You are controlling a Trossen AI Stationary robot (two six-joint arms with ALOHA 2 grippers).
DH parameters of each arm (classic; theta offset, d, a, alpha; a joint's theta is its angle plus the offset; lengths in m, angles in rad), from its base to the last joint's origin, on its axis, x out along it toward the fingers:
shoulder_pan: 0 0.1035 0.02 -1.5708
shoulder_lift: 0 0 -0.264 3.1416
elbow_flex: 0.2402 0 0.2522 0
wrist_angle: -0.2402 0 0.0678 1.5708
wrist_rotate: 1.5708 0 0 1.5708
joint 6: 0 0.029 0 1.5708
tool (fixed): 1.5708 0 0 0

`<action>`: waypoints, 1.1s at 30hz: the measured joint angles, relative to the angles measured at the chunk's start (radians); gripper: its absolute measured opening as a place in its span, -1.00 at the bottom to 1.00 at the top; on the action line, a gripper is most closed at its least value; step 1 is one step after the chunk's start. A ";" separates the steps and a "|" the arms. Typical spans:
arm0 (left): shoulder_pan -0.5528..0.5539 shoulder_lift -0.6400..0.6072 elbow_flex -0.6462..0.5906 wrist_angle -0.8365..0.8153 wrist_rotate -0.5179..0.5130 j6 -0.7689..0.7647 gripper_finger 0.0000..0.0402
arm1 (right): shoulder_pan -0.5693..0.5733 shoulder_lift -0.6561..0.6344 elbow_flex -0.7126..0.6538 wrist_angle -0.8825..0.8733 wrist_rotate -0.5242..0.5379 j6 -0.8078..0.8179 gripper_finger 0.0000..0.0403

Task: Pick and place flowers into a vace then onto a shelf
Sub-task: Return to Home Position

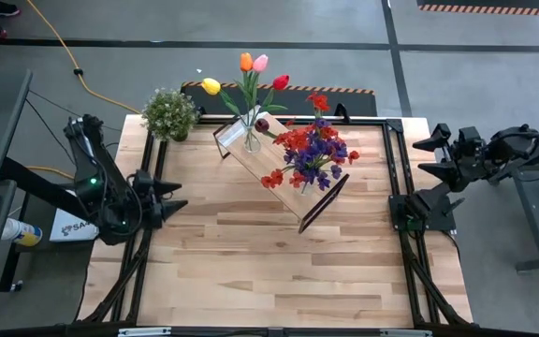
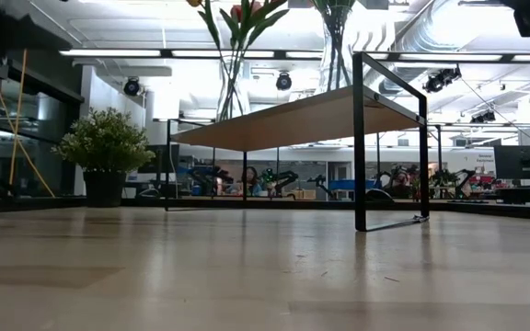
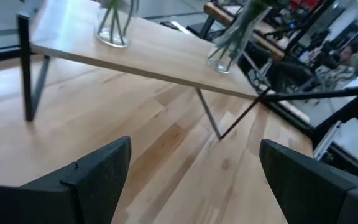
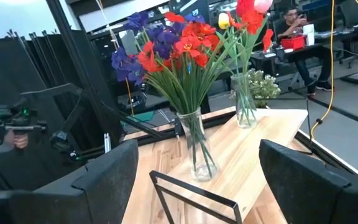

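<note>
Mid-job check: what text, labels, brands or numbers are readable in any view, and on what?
"SA", the rest hidden: on a white panel beside the table's left edge, high view.
Red box in the room behind, right wrist view: too blurred to read any marking.
Nothing else legible in any view.

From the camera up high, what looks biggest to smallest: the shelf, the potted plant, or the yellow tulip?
1. shelf
2. potted plant
3. yellow tulip, smallest even though it stands up nearer the camera

A white box (image 1: 66,225) beside the table (image 1: 251,271) shows letters "SA".
</note>
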 joint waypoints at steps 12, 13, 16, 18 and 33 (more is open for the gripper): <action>0.001 0.001 -0.184 0.297 -0.060 0.025 0.93 | 0.000 0.000 0.000 0.000 0.046 -0.008 0.60; 0.001 0.001 -0.197 0.313 -0.071 0.025 0.93 | 0.000 0.000 0.000 0.000 0.046 -0.009 0.61; 0.001 0.001 -0.232 0.350 -0.083 0.017 0.93 | 0.000 0.000 0.000 0.000 0.046 -0.009 0.61; 0.007 0.001 -0.255 0.374 -0.085 0.013 0.93 | 0.000 0.000 0.000 0.000 0.046 -0.009 0.61; 0.306 0.001 -0.347 0.701 0.112 0.258 0.93 | 0.000 0.000 0.000 -0.033 0.046 -0.019 0.61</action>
